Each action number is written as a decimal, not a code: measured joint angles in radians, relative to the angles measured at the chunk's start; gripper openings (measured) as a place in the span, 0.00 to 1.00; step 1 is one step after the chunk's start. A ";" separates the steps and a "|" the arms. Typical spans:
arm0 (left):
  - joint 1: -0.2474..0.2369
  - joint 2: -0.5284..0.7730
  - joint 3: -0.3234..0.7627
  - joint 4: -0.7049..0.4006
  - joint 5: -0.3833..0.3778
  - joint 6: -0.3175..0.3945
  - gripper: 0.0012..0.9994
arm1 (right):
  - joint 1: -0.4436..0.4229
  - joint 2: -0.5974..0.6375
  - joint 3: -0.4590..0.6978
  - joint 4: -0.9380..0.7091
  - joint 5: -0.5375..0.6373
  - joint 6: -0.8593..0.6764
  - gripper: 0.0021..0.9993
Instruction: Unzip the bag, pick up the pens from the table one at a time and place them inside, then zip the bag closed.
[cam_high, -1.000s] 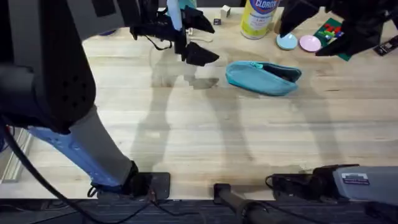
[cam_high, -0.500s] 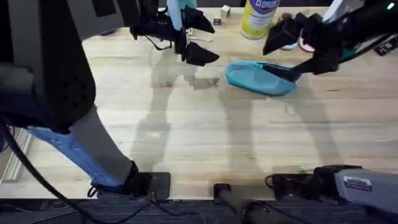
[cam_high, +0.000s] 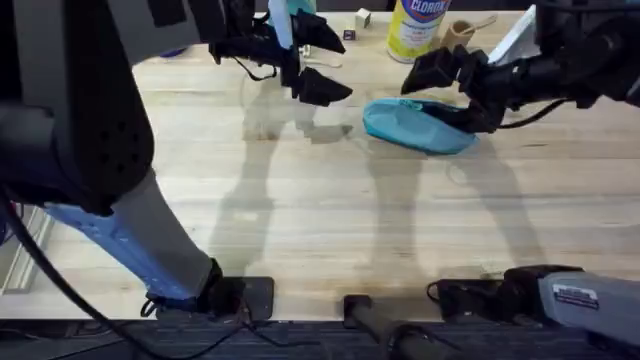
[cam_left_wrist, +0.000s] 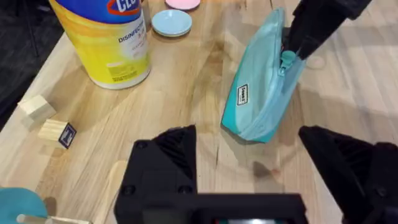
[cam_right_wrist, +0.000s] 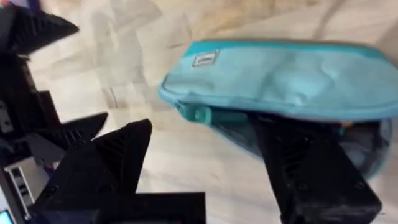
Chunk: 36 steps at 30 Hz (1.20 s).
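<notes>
The turquoise bag (cam_high: 415, 125) lies on the table (cam_high: 300, 210) at the back middle, its zipper partly undone at the right end. My right gripper (cam_high: 452, 92) reaches in from the right and stands open over that end. In the right wrist view, one finger (cam_right_wrist: 308, 158) is at the dark mouth of the bag (cam_right_wrist: 280, 74), close to the zipper pull (cam_right_wrist: 198, 115). My left gripper (cam_high: 330, 62) hangs open above the table, left of the bag and apart from it; its wrist view shows the bag (cam_left_wrist: 261, 93) ahead. The pens are out of view.
A yellow Clorox tub (cam_high: 415, 28) stands behind the bag. Beside the tub (cam_left_wrist: 109, 40) lie a light-blue dish (cam_left_wrist: 172, 22) and a pink dish (cam_left_wrist: 183, 3). Small wooden blocks (cam_left_wrist: 37, 107) sit at the table's back edge. The near half of the table is bare wood.
The right arm has swung left and down from the back right corner, bringing its gripper over the bag's open end. The left arm and the bag have stayed put.
</notes>
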 joint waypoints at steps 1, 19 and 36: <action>0.000 0.000 0.000 0.000 0.000 0.000 0.99 | 0.002 0.004 -0.004 0.023 -0.005 0.007 1.00; 0.000 0.000 0.000 0.000 0.000 0.000 0.99 | 0.098 0.094 -0.016 0.222 -0.056 0.081 1.00; 0.000 0.000 0.000 -0.003 0.000 0.000 0.99 | 0.098 -0.097 -0.020 0.232 -0.111 0.032 1.00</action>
